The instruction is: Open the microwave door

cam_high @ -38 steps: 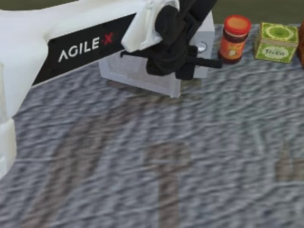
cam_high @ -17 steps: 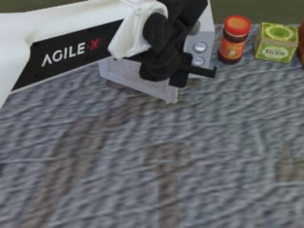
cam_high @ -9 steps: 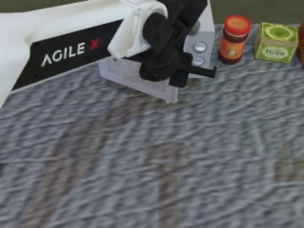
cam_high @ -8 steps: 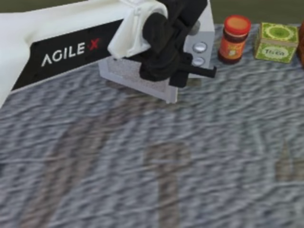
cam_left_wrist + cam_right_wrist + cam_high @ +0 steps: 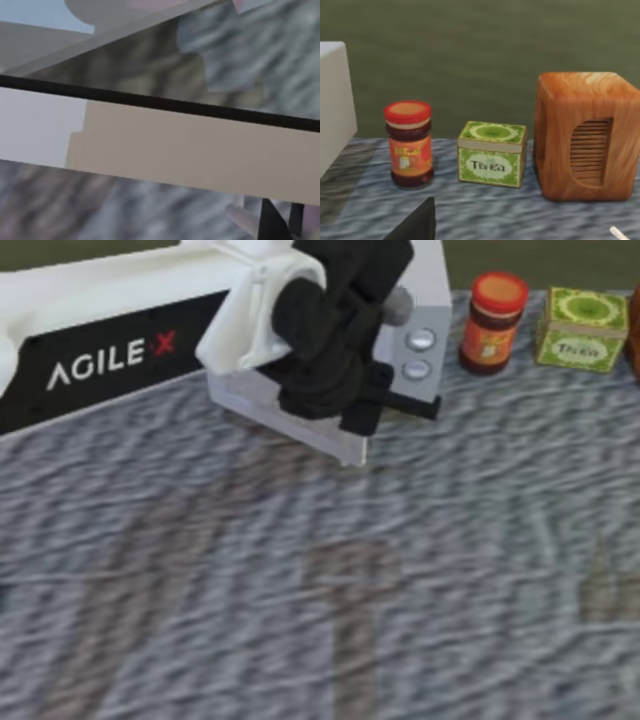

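The white-grey microwave [image 5: 436, 300] stands at the back middle of the table, its two silver knobs [image 5: 421, 340] showing. The microwave door [image 5: 248, 400] stands swung out from the body, its free end [image 5: 350, 448] nearest the table's front. My left gripper [image 5: 362, 408] reaches over the door from the left and is shut on the door handle at that free end. In the left wrist view the door's edge [image 5: 200, 145] fills the picture and a dark fingertip [image 5: 270, 225] sits beside a pale bar. My right arm is parked out of the top view; a dark part of my right gripper [image 5: 417, 227] shows.
Right of the microwave stand a red-lidded jar [image 5: 494, 320], a green tea box [image 5: 580, 328] and a wooden box [image 5: 585, 135], all in a row at the table's back. Grey woven cloth covers the table [image 5: 320, 600].
The left gripper has drawn left and toward the front with the door, which has swung further out. Both knobs now show; earlier the arm covered the lower one.
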